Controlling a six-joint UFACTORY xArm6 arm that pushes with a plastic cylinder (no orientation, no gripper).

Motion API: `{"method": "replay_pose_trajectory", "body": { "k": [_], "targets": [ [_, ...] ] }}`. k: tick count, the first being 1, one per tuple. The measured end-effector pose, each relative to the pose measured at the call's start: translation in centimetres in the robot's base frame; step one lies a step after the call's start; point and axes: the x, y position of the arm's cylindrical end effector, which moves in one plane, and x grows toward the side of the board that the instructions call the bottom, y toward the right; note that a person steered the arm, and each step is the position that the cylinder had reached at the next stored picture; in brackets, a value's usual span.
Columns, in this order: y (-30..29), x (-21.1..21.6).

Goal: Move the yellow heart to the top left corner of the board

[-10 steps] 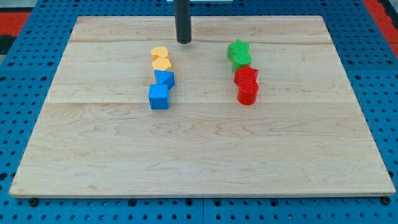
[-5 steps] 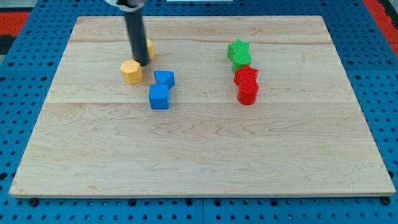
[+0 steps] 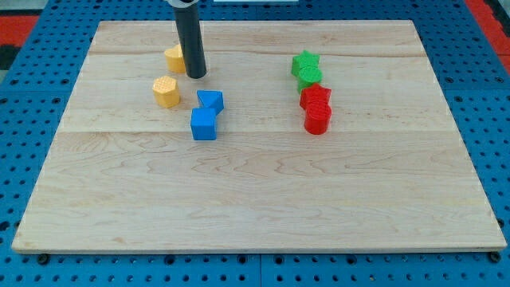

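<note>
Rod, with no claw on it to read, plants my tip (image 3: 196, 76) against the yellow heart's (image 3: 175, 58) right side, upper left of the tabletop (image 3: 263, 199), yellow hexagon (image 3: 166, 92) below.

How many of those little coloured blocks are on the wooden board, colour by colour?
Yellow blocks: 2, one beside the rod and one lower down
Blue blocks: 2, and
Green blocks: 2, and
Red blocks: 2, and
Total: 8 blocks
</note>
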Motion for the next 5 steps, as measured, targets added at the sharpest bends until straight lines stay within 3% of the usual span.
{"method": "replay_pose_trajectory", "body": {
  "k": [2,5],
  "targets": [
    [-7.1,-5.6],
    [-11.2,-7.9]
  ]
}}
